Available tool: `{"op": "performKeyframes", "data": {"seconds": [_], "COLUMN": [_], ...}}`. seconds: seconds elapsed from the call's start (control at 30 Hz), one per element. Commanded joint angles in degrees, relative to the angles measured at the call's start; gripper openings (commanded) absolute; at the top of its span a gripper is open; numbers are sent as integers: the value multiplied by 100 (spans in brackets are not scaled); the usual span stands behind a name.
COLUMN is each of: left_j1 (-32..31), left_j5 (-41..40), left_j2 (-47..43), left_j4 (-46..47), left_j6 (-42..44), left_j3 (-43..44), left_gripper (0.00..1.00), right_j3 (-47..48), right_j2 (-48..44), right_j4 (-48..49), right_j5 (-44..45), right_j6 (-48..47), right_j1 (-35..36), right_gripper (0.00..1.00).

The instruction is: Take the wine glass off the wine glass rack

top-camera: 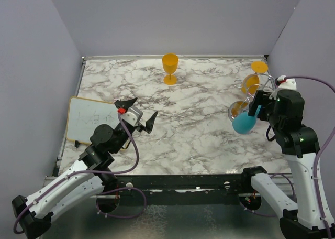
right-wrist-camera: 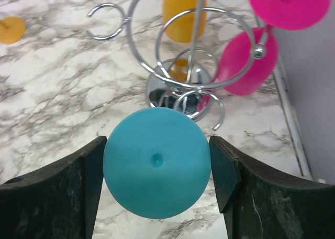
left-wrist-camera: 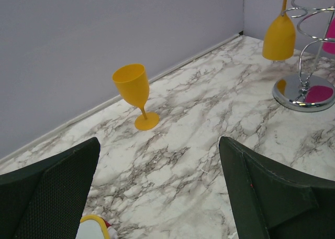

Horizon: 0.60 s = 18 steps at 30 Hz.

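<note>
The wine glass rack [top-camera: 260, 88] is a shiny wire stand at the far right; its disc base [right-wrist-camera: 175, 87] shows in the right wrist view and in the left wrist view [left-wrist-camera: 306, 92]. A yellow glass and a pink glass [right-wrist-camera: 246, 61] hang upside down on it. My right gripper [top-camera: 255, 109] is shut on a teal wine glass [top-camera: 243, 122], held just in front of the rack; its round foot [right-wrist-camera: 157, 163] sits between my fingers [right-wrist-camera: 68, 192]. My left gripper [top-camera: 140, 112] is open and empty over the table at the left [left-wrist-camera: 157, 197].
A yellow wine glass [top-camera: 170, 68] stands upright at the back middle, also in the left wrist view [left-wrist-camera: 133, 92]. A white board [top-camera: 89, 121] lies at the left edge. Grey walls close the table on three sides; the right wall is next to the rack.
</note>
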Motion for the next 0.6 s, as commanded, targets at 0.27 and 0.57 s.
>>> {"op": "performKeyframes", "data": {"seconds": [0.27,0.57], "left_j1": [-21,-10], "left_j5": [193,1148], "left_j2": [485,1404], "left_j4": [86,628], "left_j6": [-690,-4821], "left_j3": [219,648], "left_gripper": [100,100], "right_j3": [140,-16], "right_j2": [287,575], "right_j4": [911,1949], "right_j5": [-3020,-4199], "right_j6": [120,1363], "right_j1": [-28,-23], "right_gripper": [66,66]}}
